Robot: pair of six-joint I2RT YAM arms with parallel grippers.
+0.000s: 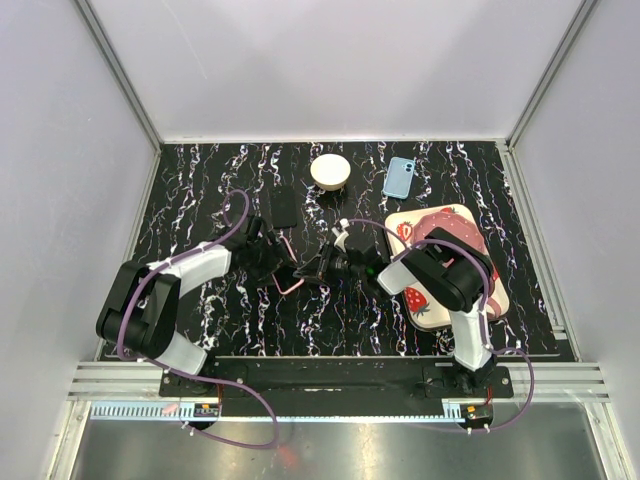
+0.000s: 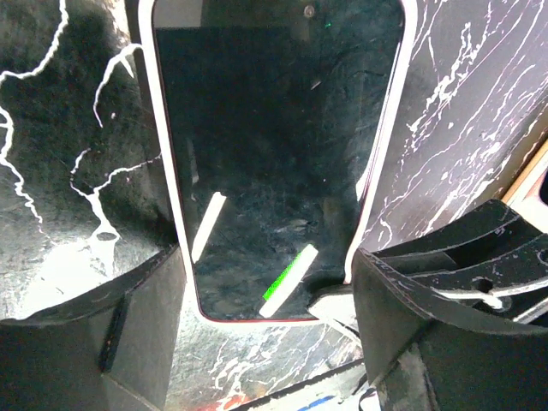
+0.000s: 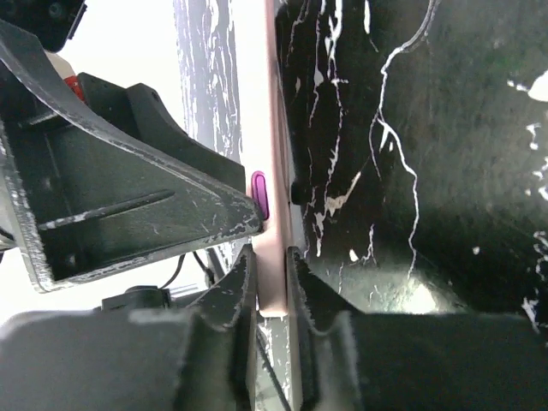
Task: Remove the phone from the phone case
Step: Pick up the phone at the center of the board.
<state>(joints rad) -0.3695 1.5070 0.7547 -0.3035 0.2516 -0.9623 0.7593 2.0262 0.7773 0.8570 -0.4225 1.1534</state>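
The phone point(image 2: 274, 154) has a black screen and sits in a pale pink case point(image 2: 165, 171). In the top view the case point(image 1: 290, 282) is held between both arms at the table's middle. My left gripper point(image 2: 267, 257) straddles the phone's near end, its fingers point(image 2: 150, 317) against both case sides. In the top view the left gripper point(image 1: 268, 262) is just left of the case. My right gripper point(image 3: 271, 265) is shut on the thin case edge point(image 3: 272, 171), just below a purple side button point(image 3: 260, 194). The right gripper point(image 1: 318, 268) comes in from the right.
A black flat slab point(image 1: 283, 207) lies behind the left gripper. A white round bowl point(image 1: 329, 171) and a blue phone point(image 1: 400, 177) lie at the back. A strawberry-print board point(image 1: 470, 225) lies under the right arm. Grey walls close three sides.
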